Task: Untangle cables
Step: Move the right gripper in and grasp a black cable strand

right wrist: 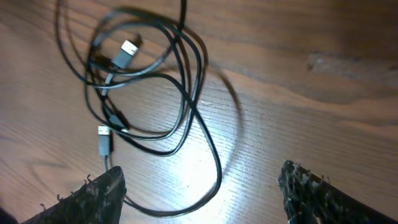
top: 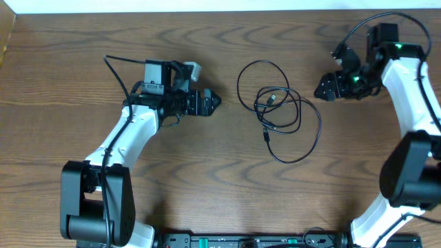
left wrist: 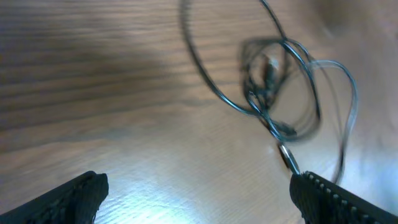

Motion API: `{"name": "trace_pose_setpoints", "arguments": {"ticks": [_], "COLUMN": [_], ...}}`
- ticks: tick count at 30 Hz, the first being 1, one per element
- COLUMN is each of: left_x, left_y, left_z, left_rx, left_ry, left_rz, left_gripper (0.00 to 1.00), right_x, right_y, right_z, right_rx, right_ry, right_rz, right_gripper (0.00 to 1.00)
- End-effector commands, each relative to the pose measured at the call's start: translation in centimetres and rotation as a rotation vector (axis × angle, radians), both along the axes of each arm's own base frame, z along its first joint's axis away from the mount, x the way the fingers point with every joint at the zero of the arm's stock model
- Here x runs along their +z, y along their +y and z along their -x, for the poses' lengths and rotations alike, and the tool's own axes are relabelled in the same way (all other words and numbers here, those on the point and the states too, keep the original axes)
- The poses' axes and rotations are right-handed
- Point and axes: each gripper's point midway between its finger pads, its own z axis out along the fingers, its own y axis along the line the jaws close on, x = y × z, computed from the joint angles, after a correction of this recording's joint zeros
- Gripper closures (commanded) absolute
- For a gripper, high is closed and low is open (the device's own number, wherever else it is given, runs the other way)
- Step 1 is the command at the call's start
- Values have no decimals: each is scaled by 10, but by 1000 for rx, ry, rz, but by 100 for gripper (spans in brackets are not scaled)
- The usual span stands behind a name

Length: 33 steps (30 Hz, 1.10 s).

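Tangled black cables [top: 279,110] on table [top: 138,41] — left gripper [top: 216,102] spread wide, right gripper [top: 320,91] spread

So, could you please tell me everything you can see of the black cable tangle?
The cable tangle is thin black cord, glossy like plastic, lying flat on the wooden table between the left hand and right hand, touched by neither. Several loose loops overlap around a tighter central knot; two silver-tipped plugs show.

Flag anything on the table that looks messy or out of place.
The black cables lie mid-table in a tangle of overlapping loops, a plug end caught inside. Neither the left gripper nor the right gripper touches them.
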Motion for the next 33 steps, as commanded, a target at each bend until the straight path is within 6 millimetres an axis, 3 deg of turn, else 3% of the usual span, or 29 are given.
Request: {"name": "trace_pose_setpoints", "arguments": {"ticks": [1, 11, 23, 30, 32, 33], "left_x": [17, 40, 52, 57, 57, 57], "left_y": [-19, -39, -47, -50, -50, -50], "left_z": [16, 30, 39, 43, 43, 43], "left_rx": [-236, -331, -378, -397, -397, -397], "left_ry": [-130, -137, -135, -134, -134, -134], "left_rz": [52, 224, 310, 344, 344, 344], "left_gripper": [1, 0, 1, 1, 1, 1], "right_x": [-11, -45, -81, -93, -98, -98], "right_y": [6, 19, 20, 22, 25, 28], "right_z": [-1, 0, 22, 34, 37, 39], "right_rx": [48, 109, 110, 111, 114, 118], "right_ry": [17, 72, 148, 175, 179, 179], "right_rz": [6, -2, -1, -9, -20, -33], "right_gripper": [23, 24, 32, 57, 74, 93]}}
